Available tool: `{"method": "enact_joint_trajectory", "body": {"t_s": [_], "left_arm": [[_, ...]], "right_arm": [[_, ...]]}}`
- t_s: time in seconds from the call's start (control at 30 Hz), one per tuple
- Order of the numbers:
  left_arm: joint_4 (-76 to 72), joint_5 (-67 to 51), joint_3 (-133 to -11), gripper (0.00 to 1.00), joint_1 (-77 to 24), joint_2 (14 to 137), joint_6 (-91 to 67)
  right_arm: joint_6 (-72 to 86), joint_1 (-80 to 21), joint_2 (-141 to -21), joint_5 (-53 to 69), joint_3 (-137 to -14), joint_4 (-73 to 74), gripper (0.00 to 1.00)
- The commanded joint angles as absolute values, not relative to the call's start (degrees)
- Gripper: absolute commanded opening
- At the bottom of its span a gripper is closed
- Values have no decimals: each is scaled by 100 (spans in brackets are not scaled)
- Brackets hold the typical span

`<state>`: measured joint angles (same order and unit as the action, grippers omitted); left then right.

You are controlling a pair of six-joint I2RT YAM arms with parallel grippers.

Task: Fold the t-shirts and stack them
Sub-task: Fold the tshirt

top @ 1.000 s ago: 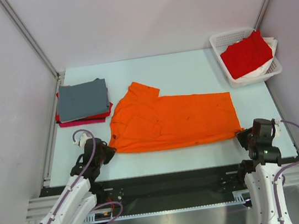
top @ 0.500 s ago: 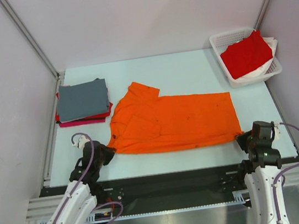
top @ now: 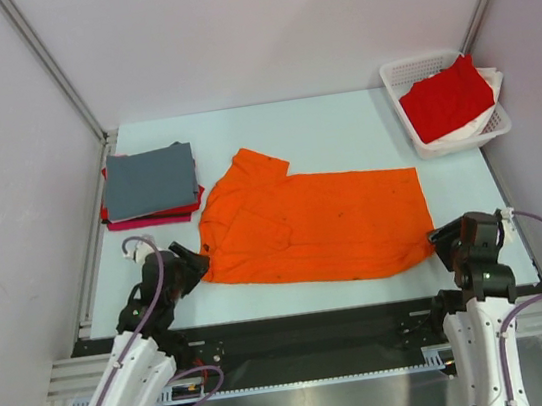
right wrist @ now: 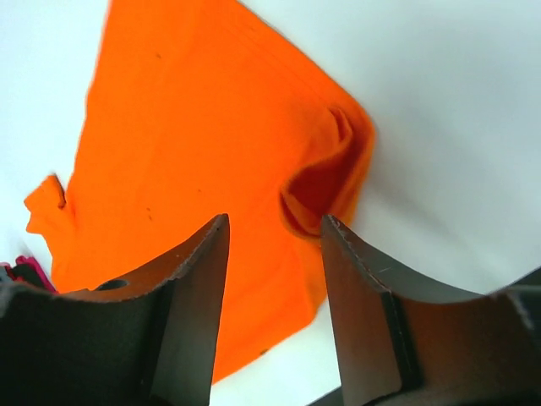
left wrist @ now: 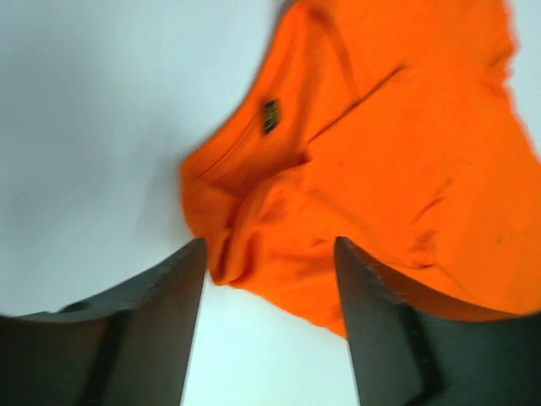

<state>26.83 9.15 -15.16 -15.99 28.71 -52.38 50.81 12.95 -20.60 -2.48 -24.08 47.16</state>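
**Orange shirt flat on the table, both grippers open**

The bright orange cloth t-shirt (top: 315,227) lies across the near part of the pale table (top: 341,122), seemingly halved lengthwise and spread flat for its next fold. Its small dark neck label (left wrist: 270,116) is unreadable. The left gripper (left wrist: 270,254) at the collar corner and the right gripper (right wrist: 275,222) at the hem corner have their jaws spread, clasping nothing. A folded slate grey t-shirt (top: 150,180) tops the far-left stack. A red t-shirt (top: 445,98) waits in the white lattice basket (top: 404,73).

Plain orange shirt (top: 315,227) on pale blue counter (top: 341,127); grey shirt (top: 150,180) tops magenta shirt (top: 147,221); red shirt (top: 447,101) in white lattice basket (top: 419,60).
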Motion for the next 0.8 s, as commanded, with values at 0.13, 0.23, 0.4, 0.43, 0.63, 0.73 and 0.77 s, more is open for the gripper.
{"method": "enact_joint_trajectory", "body": {"t_s": [0.13,0.23,0.4,0.43,0.63,0.73,0.77], "left_arm": [[2506,1099,-3178,83,-1564,3486,-4238],[2129,1020,-3741,99,-1573,4110,-3886],[1267,530,-4446,100,-1564,5350,-3578],[996,397,-4717,100,-1564,5596,-3455],[476,194,-6053,100,-1573,7671,-3104],[457,220,-6853,100,-1573,8664,-2867],[466,220,-7056,100,-1573,8953,-2813]], "right_arm": [[4131,1196,-3365,-227,-3488,3542,51],[3781,994,-3945,-516,-3980,3261,52],[3113,703,-4736,-546,-4447,2594,52],[3016,607,-5059,-475,-4560,2480,51],[2514,308,-6291,-588,-4930,1891,50],[2303,264,-6793,-694,-5115,1557,50],[2242,264,-7055,-686,-5220,1503,50]]}}
